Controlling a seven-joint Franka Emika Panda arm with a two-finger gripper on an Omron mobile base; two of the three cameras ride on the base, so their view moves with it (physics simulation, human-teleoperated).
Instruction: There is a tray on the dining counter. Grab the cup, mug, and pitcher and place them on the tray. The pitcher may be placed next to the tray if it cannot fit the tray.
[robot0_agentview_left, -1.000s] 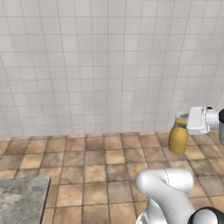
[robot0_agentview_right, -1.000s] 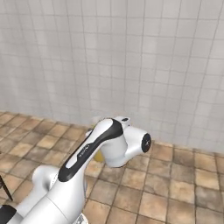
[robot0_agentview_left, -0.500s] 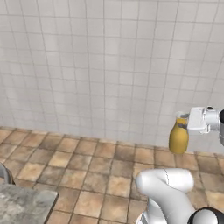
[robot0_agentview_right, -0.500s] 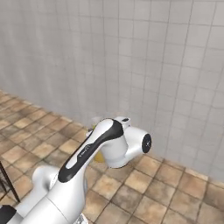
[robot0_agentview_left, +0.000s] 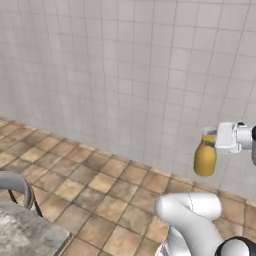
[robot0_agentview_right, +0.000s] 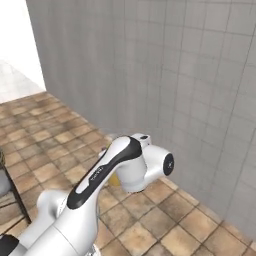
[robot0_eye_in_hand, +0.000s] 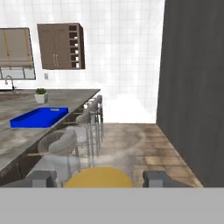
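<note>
My gripper (robot0_agentview_left: 212, 139) is shut on the neck of the yellow-orange pitcher (robot0_agentview_left: 205, 159), holding it upright in the air above the tiled floor. In the hand view the pitcher's rounded top (robot0_eye_in_hand: 98, 178) sits between my two fingertips (robot0_eye_in_hand: 41, 178). Ahead and to the left in that view, the bright blue tray (robot0_eye_in_hand: 39, 117) lies on the marbled dining counter (robot0_eye_in_hand: 26, 136). A sliver of the pitcher (robot0_agentview_right: 114, 178) peeks out under my arm in the right base view. The green cup and white mug are out of view.
Grey stools (robot0_eye_in_hand: 65, 142) line the counter's near side. A small potted plant (robot0_eye_in_hand: 40, 96) stands behind the tray. A counter corner (robot0_agentview_left: 25, 235) and a stool back (robot0_agentview_left: 17, 185) sit at the lower left. A tiled wall (robot0_agentview_left: 125, 75) is close ahead.
The whole picture has shifted as the base moves: the wall now runs at an angle and a stool has come in at the lower left. The pitcher stays in my gripper.
</note>
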